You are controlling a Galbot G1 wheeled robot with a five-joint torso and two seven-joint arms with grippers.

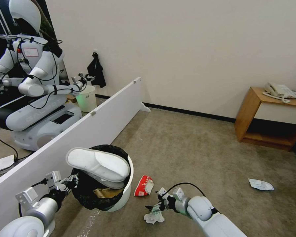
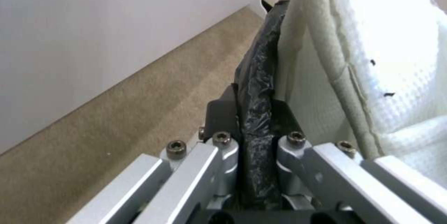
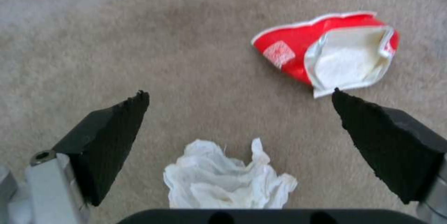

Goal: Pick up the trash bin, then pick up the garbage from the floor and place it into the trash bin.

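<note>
The trash bin (image 1: 127,192), white with a black liner, is tilted at lower left, and a white slipper (image 1: 98,165) lies across its mouth. My left gripper (image 1: 71,181) is shut on the bin's rim; in the left wrist view its fingers (image 2: 219,112) pinch the black liner (image 2: 255,88) beside the slipper (image 2: 396,60). My right gripper (image 1: 155,208) hangs open just over a crumpled white tissue (image 1: 153,217) on the floor (image 1: 187,148). In the right wrist view the tissue (image 3: 228,182) lies between the spread fingertips (image 3: 135,103). A red-white snack packet (image 3: 326,53) lies just beyond them.
A long white board (image 1: 88,131) stands along the left, with another robot and a pale bucket (image 1: 86,98) behind it. A wooden side table (image 1: 269,115) with a phone stands at right. Another white scrap (image 1: 260,185) lies on open carpet at right.
</note>
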